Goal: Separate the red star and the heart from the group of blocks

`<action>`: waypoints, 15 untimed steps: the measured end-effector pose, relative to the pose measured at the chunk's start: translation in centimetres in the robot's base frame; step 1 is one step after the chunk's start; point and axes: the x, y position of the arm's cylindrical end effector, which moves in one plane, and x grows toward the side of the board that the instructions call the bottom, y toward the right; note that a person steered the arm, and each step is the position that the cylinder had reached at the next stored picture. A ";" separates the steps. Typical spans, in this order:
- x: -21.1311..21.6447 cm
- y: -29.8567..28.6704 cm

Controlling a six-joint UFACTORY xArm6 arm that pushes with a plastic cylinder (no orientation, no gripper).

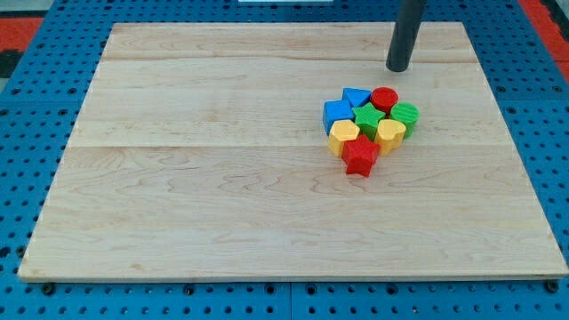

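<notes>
My tip (397,68) — a bare rod, no jaws to open or close — stands just beyond the cluster on the wooden bench (178,178). Red star block (360,156) and yellow heart block (389,133) sit on the group's near, bottom edge.

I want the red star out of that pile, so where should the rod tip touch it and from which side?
No gripping here: push with my tip. The red star-shaped block sits at the cluster's bottom edge, wedged below the yellow hexagon block and yellow heart block. Probably contact its upper edge, pushing toward the view's bottom.
</notes>
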 end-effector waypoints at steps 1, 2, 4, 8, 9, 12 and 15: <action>0.0 0.6; -0.7 5.2; 3.7 13.8; 12.7 0.8; 12.2 0.4; 12.5 -5.2; 13.4 -7.1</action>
